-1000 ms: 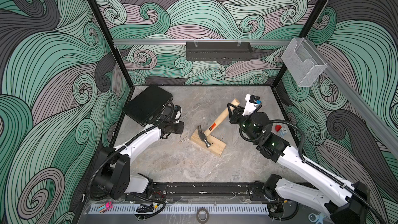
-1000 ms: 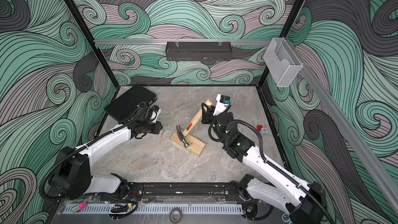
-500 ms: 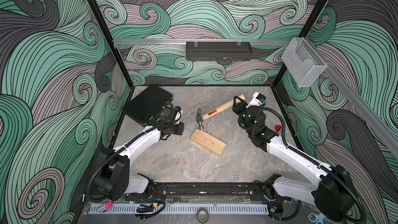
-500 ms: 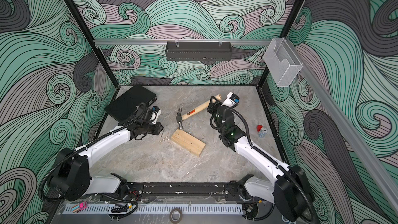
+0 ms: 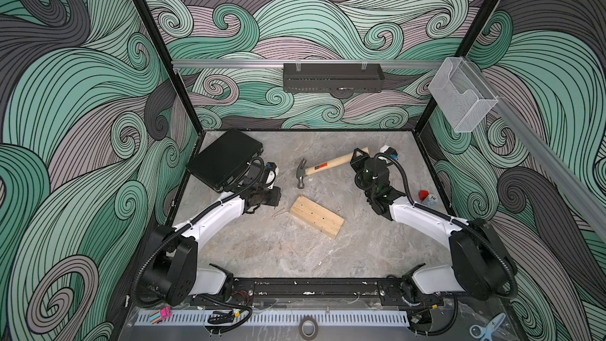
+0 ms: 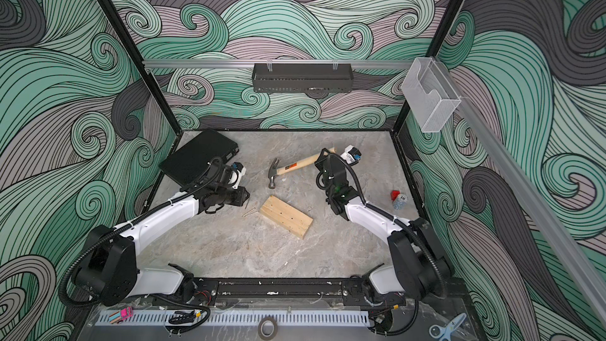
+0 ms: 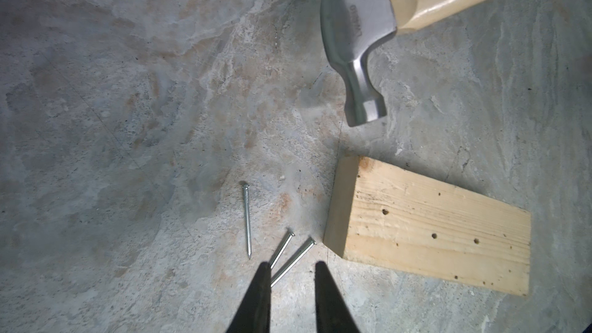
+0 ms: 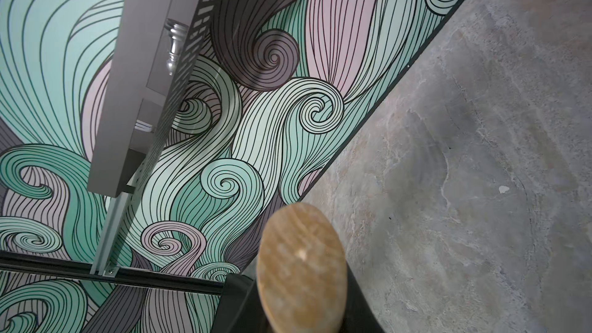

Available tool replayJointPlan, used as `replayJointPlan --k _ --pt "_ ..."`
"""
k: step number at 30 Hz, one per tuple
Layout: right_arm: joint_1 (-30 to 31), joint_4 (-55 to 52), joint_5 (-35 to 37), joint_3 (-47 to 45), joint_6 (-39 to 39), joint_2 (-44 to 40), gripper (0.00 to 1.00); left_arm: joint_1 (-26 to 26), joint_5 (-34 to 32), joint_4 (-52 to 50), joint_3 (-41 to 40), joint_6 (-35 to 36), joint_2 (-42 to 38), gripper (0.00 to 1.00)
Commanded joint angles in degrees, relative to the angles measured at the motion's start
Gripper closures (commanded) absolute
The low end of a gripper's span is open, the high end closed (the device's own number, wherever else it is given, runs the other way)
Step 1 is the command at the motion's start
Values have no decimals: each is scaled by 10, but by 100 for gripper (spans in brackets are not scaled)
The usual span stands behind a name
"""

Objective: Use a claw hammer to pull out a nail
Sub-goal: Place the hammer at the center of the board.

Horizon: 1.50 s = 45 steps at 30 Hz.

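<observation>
Both top views: claw hammer (image 5: 329, 164) seems raised beyond the wood block (image 5: 316, 216), handle end clenched in right gripper (image 5: 360, 153); left gripper (image 5: 278, 194) near loose nails (image 5: 280, 214).
Left wrist: jaws slightly parted, empty; I see block holes, no standing nail.
Right wrist: just the handle butt (image 8: 301, 264).
Handling: head-heavy, stiff, smooth wood; end grip gives leverage, I judge, but may twist.
</observation>
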Motion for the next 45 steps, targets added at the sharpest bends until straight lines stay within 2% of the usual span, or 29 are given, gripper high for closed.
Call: replayJointPlan --k 1,22,26,36,40,45 --pt "-6 147 11 1 103 5 100 4 2 -8 2 11 -7 75" --pt "-21 232 7 -79 248 109 99 4 6 2 -10 -1 -8 75" --pt "-30 223 -21 -84 255 119 85 4 3 -1 -9 -1 -9 75" --pt "-38 91 -14 -115 264 81 52 4 1 0 -12 -4 -7 74" --pt "-40 38 -10 -120 262 65 42 4 1 1 -11 -6 -5 74" --pt "-44 -65 -9 -104 263 46 35 5 0 -1 -12 -7 -5 74"
